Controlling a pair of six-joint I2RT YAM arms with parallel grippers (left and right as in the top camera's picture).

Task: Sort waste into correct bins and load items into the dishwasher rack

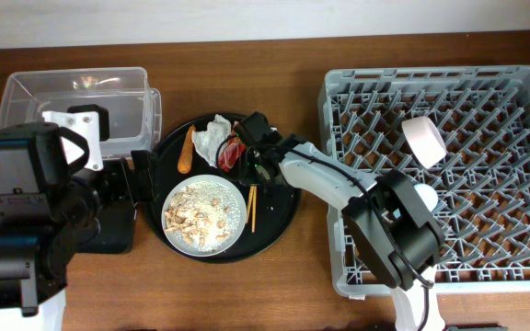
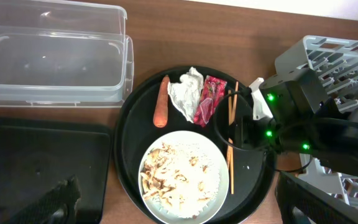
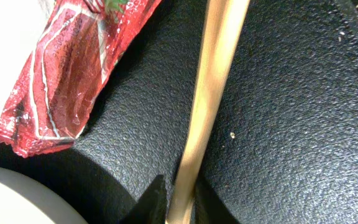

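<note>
The wooden chopsticks (image 2: 231,149) lie on the right side of the big round black tray (image 1: 279,221). My right gripper (image 3: 182,208) is down on that tray and shut on the chopsticks (image 3: 210,93), next to the red wrapper (image 3: 73,74). The white plate (image 2: 210,199) holds beige food scraps (image 2: 173,171). The orange carrot stick (image 2: 161,101) and the crumpled napkin (image 2: 185,93) lie behind it. My left gripper (image 2: 185,208) hangs wide open and empty above the flat black tray. The clear box (image 2: 55,62) and the flat black tray (image 2: 42,162) are at the left.
The grey dishwasher rack (image 1: 486,184) fills the right side, with a white bowl (image 1: 424,140) on its pegs and a small pale cup (image 1: 424,196) partly behind my right arm. The left arm's base stands at the front left.
</note>
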